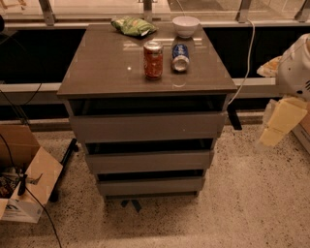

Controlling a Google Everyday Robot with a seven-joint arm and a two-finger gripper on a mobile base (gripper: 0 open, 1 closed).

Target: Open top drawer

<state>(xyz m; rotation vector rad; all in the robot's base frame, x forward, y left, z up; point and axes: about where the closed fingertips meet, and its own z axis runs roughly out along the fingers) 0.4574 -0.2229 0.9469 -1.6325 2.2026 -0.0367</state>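
Gripper [277, 127] well right of top drawer [147, 127]

This looks to me like an office or lab test corner, not a home. The speckled terrazzo floor [232, 208] runs up to a ledge with metal railing posts [47, 12], loose cables [248, 53] trail down, and an open cardboard box [29, 179] of gear sits on the floor. A lone drawer unit's glossy surface [101, 68] carries a red can [153, 60], a blue can [180, 56], a white bowl [186, 26] and a snack bag [133, 26]. My hand [271, 134] hangs at the right edge, apart from the unit.
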